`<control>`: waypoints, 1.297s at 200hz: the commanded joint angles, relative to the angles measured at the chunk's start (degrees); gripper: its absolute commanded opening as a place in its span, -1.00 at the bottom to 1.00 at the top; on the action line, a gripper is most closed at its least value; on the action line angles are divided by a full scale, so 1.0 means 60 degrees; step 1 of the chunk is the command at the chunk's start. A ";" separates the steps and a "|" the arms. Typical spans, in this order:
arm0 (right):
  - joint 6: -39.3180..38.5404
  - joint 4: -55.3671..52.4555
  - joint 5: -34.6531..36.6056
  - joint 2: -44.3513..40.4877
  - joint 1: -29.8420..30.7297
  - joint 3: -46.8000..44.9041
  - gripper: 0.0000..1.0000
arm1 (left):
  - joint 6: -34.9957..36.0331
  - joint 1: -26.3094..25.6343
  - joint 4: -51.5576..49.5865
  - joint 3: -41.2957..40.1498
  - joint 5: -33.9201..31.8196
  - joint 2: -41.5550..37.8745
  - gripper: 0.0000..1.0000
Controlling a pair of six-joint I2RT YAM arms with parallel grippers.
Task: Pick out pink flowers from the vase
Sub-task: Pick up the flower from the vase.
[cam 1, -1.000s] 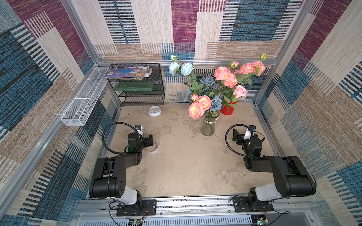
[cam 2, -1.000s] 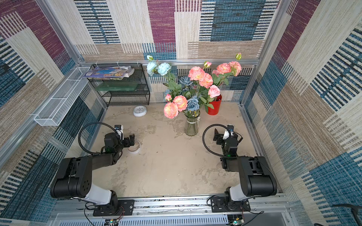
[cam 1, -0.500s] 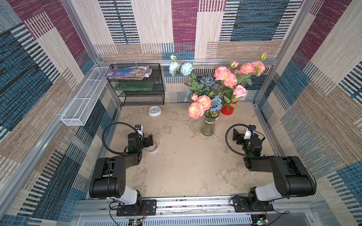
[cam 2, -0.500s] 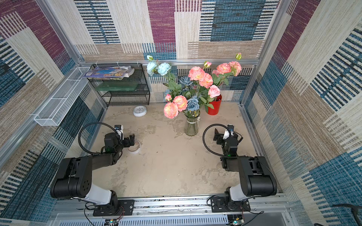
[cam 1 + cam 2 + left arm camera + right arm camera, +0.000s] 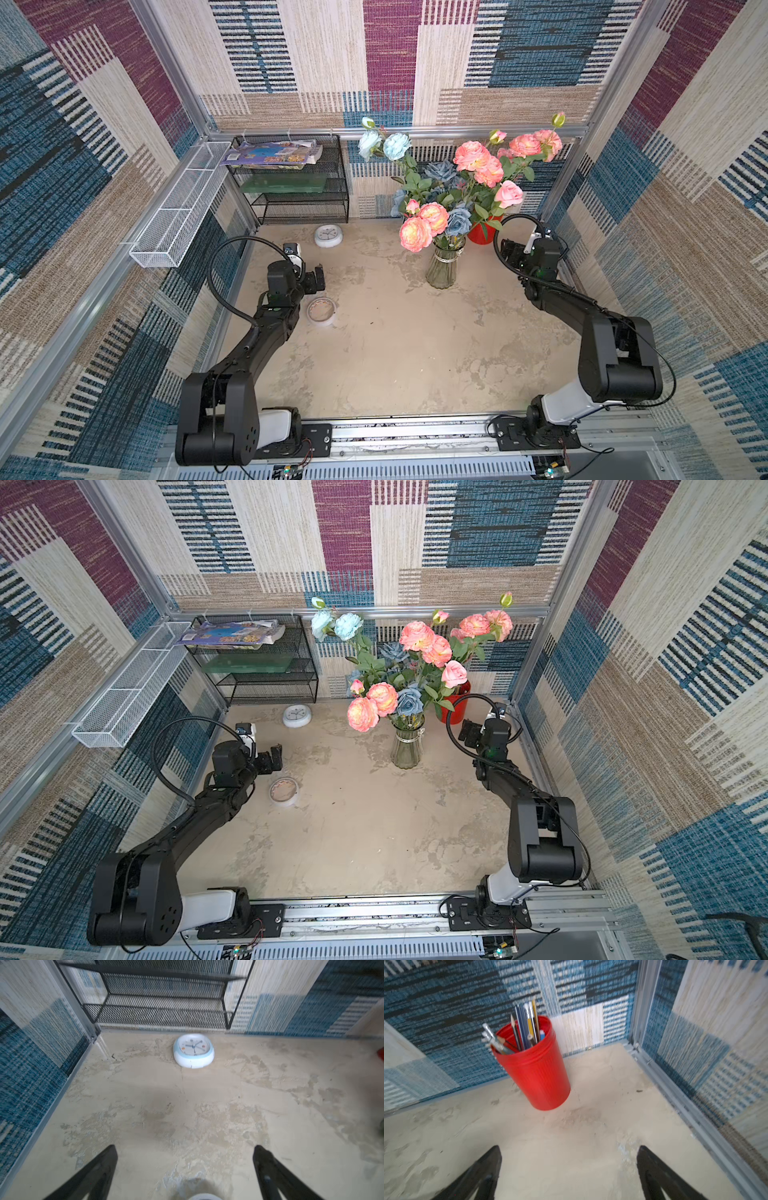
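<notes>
Toward the back of the tabletop [image 5: 407, 353], right of centre, the vase [image 5: 442, 268] is standing upright, and the pink flowers [image 5: 472, 156] are all sitting in it, their stems bunching down through the narrow neck. Coral blooms are fanning out high on the right, two more are drooping low on the left near the rim, and dusty-blue roses [image 5: 457, 220] are mixing in among them. Pale blue-white blooms [image 5: 384, 145] are poking up at the top left of the bunch. Over on the left, the left hand [image 5: 185, 1147] is hovering above the tabletop with its fingers spread wide and nothing between them; it is pointing at a small white clock [image 5: 193, 1051] lying flat in front of the black wire rack [image 5: 299, 195]. A roll of tape [image 5: 321, 311] is lying close beside that arm. On the other side, the right hand [image 5: 569, 1147] is hanging wide apart too, gripping nothing, facing a red cup [image 5: 535, 1072] full of pencils in the back corner. Both hands are sitting well apart from the vase, neither one touching a stem.
</notes>
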 commanded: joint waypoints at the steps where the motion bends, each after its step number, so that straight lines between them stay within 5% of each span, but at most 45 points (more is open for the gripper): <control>1: 0.0960 -0.0281 -0.1194 -0.0776 -0.0101 -0.0477 0.92 | -0.0915 -0.0159 -0.1122 0.0208 0.0181 -0.0547 0.99; 57: 0.2500 0.0190 -0.2592 -0.3294 -0.0533 -0.1411 0.92 | -0.1716 -0.2707 0.0265 -0.0220 0.0763 -0.1125 0.96; 113: 0.3476 -0.0998 -0.3394 -0.4117 -0.1084 -0.1098 1.00 | -0.1029 -0.5261 0.4827 -0.0783 0.0180 0.0208 0.77; 151: 0.3641 -0.1218 -0.3848 -0.4626 -0.1307 -0.0813 0.51 | -0.0529 -0.6268 0.6577 0.0038 0.0208 0.2032 0.33; 192: 0.3658 -0.1841 -0.4017 -0.5050 -0.1560 -0.0459 0.54 | -0.0402 -0.6608 0.8731 0.0697 -0.0216 0.3907 -0.04; 215: 0.3988 -0.1933 -0.4233 -0.4998 -0.1544 -0.0432 0.55 | 0.0002 -0.6799 0.9278 0.1370 -0.0043 0.4727 -0.03; 259: 0.3803 -0.2586 -0.3921 -0.5003 -0.1368 -0.0179 0.57 | 0.0451 -0.6941 0.9987 0.2447 0.0024 0.5760 0.36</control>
